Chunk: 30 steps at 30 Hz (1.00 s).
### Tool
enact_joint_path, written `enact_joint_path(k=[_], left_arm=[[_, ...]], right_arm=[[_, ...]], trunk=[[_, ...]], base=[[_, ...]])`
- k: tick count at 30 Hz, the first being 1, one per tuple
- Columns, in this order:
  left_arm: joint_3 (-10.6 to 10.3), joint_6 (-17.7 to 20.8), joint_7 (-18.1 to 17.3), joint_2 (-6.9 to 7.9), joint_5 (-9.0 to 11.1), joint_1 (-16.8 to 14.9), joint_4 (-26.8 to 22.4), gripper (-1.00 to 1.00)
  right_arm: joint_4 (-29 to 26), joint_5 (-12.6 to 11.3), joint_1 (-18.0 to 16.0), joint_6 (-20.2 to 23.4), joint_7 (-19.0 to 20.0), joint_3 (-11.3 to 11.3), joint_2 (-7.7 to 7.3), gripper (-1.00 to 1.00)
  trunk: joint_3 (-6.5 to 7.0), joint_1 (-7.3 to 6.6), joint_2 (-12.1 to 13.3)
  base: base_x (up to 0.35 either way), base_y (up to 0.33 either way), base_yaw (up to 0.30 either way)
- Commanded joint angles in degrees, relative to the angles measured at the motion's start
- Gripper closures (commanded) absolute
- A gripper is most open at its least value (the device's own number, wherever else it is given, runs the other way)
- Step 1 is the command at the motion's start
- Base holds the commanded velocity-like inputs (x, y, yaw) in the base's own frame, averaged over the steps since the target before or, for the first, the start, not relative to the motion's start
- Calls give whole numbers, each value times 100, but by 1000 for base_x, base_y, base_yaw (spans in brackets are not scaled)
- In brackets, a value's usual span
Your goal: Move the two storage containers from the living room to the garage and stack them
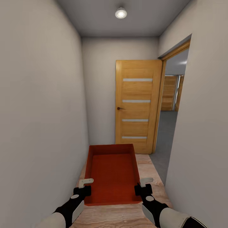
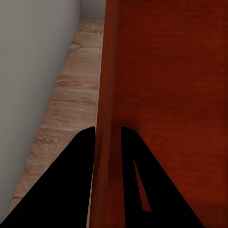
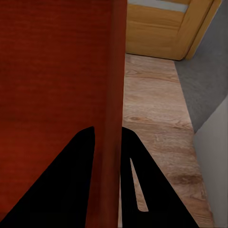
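I carry one storage container (image 1: 113, 177) out in front of me, level, over the light wood-plank flooring (image 1: 152, 171) of a narrow pale-walled corridor. My left fingers (image 1: 86, 181) are clamped on its left wall near the near corner, one finger inside and one outside, as my left wrist view shows with the orange-red wall (image 2: 105, 95) running between the two dark fingers (image 2: 71, 190). My right fingers (image 1: 146, 180) pinch the right wall the same way, the wall (image 3: 116, 85) held between them. Ahead stands an open wooden door (image 1: 138, 106), and through the doorway to its right a dark grey floor (image 1: 166, 133) begins.
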Motion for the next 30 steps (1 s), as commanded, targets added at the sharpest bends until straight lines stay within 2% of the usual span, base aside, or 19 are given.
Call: enact_joint_path(k=[1, 30], left_arm=[[-117, -106, 194, 57, -30, -2, -10, 100], [-117, -106, 194, 57, -30, -1, -10, 100]], right_arm=[[-7, -28, -6, 27, 20, -441, 4, 100], [-6, -28, -6, 27, 20, -441, 5, 100]], trunk=[[-8, 4, -6], [-8, 4, -6]], base=[[323, 0, 0], [323, 0, 0]])
